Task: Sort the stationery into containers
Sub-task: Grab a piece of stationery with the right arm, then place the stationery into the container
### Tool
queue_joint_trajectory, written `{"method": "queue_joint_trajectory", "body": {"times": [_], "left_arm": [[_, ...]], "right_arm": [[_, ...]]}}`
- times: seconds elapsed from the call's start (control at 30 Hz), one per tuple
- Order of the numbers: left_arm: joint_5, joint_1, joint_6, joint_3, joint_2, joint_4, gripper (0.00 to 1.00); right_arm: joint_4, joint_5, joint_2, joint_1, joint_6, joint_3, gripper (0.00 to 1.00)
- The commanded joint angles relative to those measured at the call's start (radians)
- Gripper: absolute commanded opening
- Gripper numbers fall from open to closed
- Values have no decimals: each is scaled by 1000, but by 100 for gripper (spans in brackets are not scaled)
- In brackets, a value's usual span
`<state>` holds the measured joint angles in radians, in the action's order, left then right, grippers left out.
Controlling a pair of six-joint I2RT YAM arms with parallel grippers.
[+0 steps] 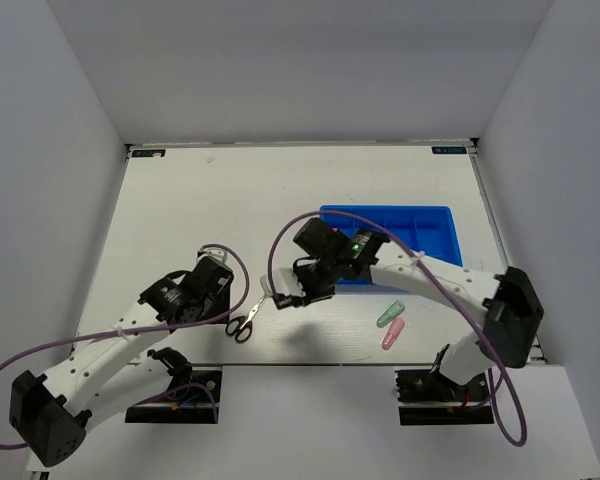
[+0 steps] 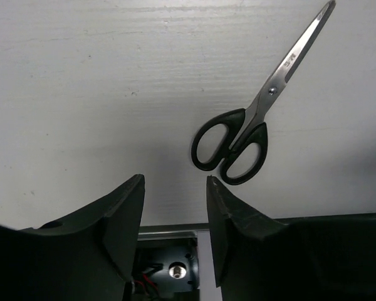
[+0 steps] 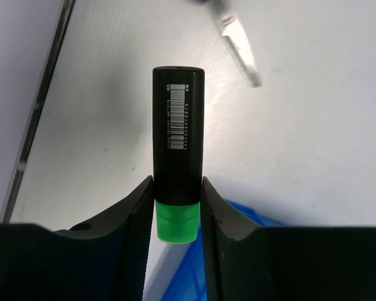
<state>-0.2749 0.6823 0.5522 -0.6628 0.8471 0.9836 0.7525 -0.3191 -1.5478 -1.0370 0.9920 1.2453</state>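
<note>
A black marker with a green end (image 3: 178,125) is pinched between the fingers of the right gripper (image 3: 177,182). The jaws are pressed against the barrel just above the green end, and the marker is held clear of the white table (image 1: 180,220). The long axis of the marker runs straight out along the fingers: the green end is seated toward the wrist and the barcoded black end is pointed away from it.

From above, the blue divided bin (image 1: 390,210) is seen just beside this gripper, on its right and slightly farther from the bases. The open compartments therefore lie behind the direction in which the marker is pointed. In the right wrist view, only a corner of blue is caught beneath the fingers. It is judged that the marker has to be carried back to the right, over the near wall, before it can be released.

The left gripper (image 2: 175,188) is spread and empty. The black-handled scissors (image 2: 250,122) lie flat just ahead of it and to its right, handles nearest and blades pointed away. The left arm is clearly the nearer one to them.

The pale green and pink pieces (image 1: 391,324) rest on the table near the bin's front edge.
</note>
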Motion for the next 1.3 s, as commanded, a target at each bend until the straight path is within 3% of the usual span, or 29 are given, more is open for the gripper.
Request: {"method": "queue_joint_trajectory", "body": {"times": [0.0, 0.13, 0.17, 0.43, 0.63, 0.9, 1.07, 1.2, 1.23, 1.27], "left_arm": [[39, -7, -32, -29, 58, -36, 53], [42, -7, -46, -38, 130, -31, 51], [45, -7, -47, -40, 148, -31, 51], [74, -13, -28, -24, 164, -54, 49], [65, -15, -5, -3, 133, -43, 49], [60, -17, 23, 29, 156, -72, 49], [43, -13, 35, 51, 190, -111, 49], [26, -18, 38, 57, 214, -123, 48], [19, -23, 37, 57, 219, -123, 48], [16, -24, 32, 55, 221, -134, 48]], "right_arm": [[-50, 18, 64, -3, -246, 81, 0], [-180, 413, 89, 9, -418, 80, 0], [-236, 634, 81, 18, -432, 74, 0], [-254, 873, -46, 164, -654, 147, 0], [-30, 773, -167, 265, -1039, 279, 0], [64, 579, -250, 317, -1288, 344, 0], [67, 496, -285, 356, -1343, 325, 1], [73, 460, -305, 384, -1357, 322, 20], [71, 447, -308, 397, -1357, 321, 34], [71, 440, -313, 400, -1353, 322, 42]]}}
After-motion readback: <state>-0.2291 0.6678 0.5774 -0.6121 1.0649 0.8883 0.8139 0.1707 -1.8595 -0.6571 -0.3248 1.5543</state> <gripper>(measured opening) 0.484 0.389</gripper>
